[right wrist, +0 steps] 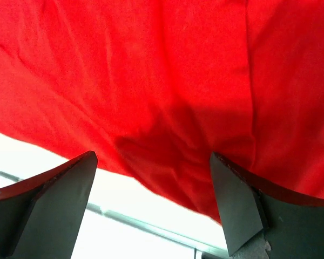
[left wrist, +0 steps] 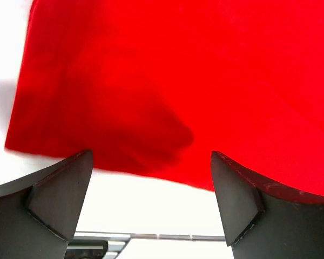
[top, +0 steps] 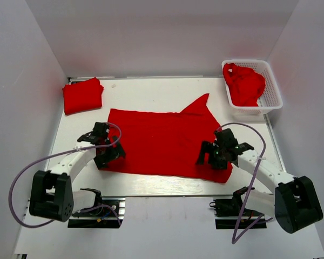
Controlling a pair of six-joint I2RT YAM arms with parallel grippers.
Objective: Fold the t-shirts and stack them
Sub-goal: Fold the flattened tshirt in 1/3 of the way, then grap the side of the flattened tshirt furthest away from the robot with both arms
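One red t-shirt (top: 167, 141) lies spread flat across the middle of the table, a sleeve poking up at its far right. A folded red t-shirt (top: 82, 95) rests at the far left corner. More crumpled red cloth (top: 244, 83) fills the white basket. My left gripper (top: 109, 152) hovers open over the spread shirt's near left corner (left wrist: 151, 108), nothing between its fingers. My right gripper (top: 213, 156) hangs open above the shirt's near right hem (right wrist: 173, 108), also holding nothing.
The white lattice basket (top: 272, 89) stands at the far right corner. White walls close in the table on the left, right and back. A metal rail (top: 167, 197) runs along the near table edge between the arm bases.
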